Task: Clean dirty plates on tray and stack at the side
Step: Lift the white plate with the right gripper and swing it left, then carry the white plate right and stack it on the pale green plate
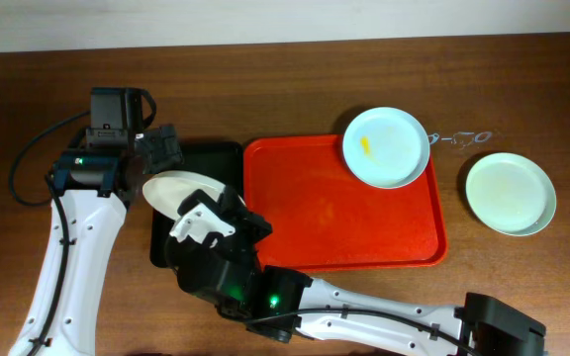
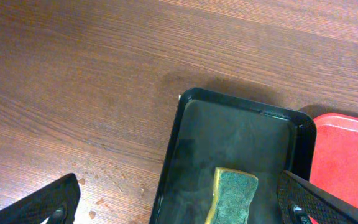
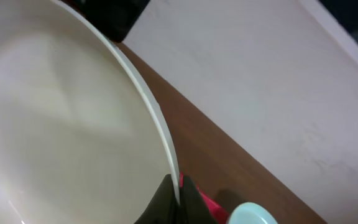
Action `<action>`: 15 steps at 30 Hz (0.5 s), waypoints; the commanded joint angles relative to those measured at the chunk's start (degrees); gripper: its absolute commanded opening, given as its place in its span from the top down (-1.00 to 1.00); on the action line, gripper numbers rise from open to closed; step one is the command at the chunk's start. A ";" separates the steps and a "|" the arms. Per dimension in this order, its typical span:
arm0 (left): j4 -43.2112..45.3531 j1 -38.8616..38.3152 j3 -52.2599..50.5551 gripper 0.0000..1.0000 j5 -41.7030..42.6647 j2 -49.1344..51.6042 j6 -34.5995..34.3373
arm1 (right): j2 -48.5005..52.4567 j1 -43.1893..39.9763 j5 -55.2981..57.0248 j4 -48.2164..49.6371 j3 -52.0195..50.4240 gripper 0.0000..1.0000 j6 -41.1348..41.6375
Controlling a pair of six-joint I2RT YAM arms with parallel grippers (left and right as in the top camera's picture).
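My right gripper (image 3: 179, 196) is shut on the rim of a white plate (image 3: 61, 124), held tilted; its face shows no smear. From overhead this plate (image 1: 174, 188) hangs over the black tray (image 1: 216, 150), with the right gripper (image 1: 206, 203) at its near edge. My left gripper (image 1: 161, 148) stands open just behind the plate. Between its wide fingers (image 2: 42, 205) lies a green-yellow sponge (image 2: 232, 196) in the black tray (image 2: 185, 124). A pale plate with a yellow smear (image 1: 386, 146) rests on the far right corner of the red tray (image 1: 334, 213). Another pale plate (image 1: 510, 193) lies on the table to the tray's right.
Water drops (image 2: 114, 183) dot the wood left of the black tray. The red tray's edge (image 2: 347, 162) adjoins the black tray on the right. A cable (image 1: 28, 158) loops at the far left. The right arm (image 1: 364, 316) lies along the table's front.
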 commanded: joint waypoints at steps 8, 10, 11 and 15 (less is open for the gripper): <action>-0.07 0.26 0.26 -0.98 -0.81 -0.02 0.31 | 0.15 0.44 2.80 1.20 1.14 0.92 -3.02; -0.07 0.26 0.26 -0.98 -0.81 -0.02 0.31 | 0.15 0.42 2.80 1.20 1.14 0.92 -3.02; -0.07 0.26 0.26 -0.98 -0.81 -0.02 0.28 | 0.15 0.42 2.80 1.20 1.14 0.92 -3.04; -0.07 0.26 0.26 -0.98 -0.81 -0.02 0.31 | 0.15 0.44 3.17 1.22 1.14 0.92 -7.93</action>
